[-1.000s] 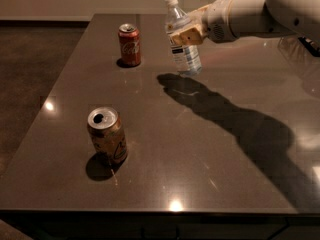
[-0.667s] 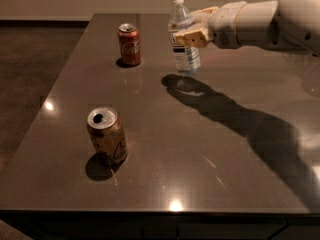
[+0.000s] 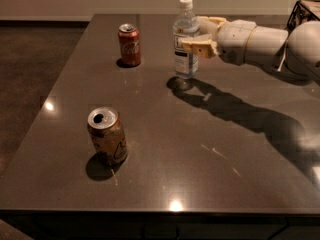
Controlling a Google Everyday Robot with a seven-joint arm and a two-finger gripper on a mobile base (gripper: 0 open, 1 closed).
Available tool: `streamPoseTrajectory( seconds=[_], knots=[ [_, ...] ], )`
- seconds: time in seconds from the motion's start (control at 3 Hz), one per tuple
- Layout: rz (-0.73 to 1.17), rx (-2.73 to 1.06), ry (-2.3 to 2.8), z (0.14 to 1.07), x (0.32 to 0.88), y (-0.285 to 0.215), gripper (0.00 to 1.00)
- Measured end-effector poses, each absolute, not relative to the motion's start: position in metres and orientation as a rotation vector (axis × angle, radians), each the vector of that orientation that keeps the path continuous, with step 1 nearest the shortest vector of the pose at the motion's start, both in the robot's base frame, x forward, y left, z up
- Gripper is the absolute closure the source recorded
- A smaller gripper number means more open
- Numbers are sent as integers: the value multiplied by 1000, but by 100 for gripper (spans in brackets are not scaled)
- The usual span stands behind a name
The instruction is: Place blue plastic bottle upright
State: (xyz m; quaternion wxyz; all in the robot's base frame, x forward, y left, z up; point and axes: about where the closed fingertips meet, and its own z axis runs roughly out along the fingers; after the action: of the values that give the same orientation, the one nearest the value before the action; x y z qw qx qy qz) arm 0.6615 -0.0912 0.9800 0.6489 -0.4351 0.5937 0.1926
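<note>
The blue plastic bottle (image 3: 185, 44) is clear with a white cap and a white label. It is held upright just above the dark table (image 3: 165, 149), far centre. My gripper (image 3: 193, 32) reaches in from the right at the bottle's upper half. One finger (image 3: 200, 46) lies in front of the bottle and the other (image 3: 212, 20) sits behind and to its right. The fingers are still clamping the bottle.
A red cola can (image 3: 129, 44) stands upright left of the bottle. A gold-brown can (image 3: 106, 135) stands at the near left. A dark wire basket (image 3: 305, 11) is at the far right corner. The arm (image 3: 265, 44) spans the table's right side.
The bottle went from tilted and held above the table to upright, still held just above the surface. The gripper lowered with it and its fingers still grip it.
</note>
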Motion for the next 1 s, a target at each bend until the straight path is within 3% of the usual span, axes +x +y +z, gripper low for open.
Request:
streamPoseTrajectory(
  seconds=[0.33,1.0],
  knots=[
    [465,-974,1305,972,662,-98,100],
    [491,-948,1280,958,665,-108,59]
  ],
)
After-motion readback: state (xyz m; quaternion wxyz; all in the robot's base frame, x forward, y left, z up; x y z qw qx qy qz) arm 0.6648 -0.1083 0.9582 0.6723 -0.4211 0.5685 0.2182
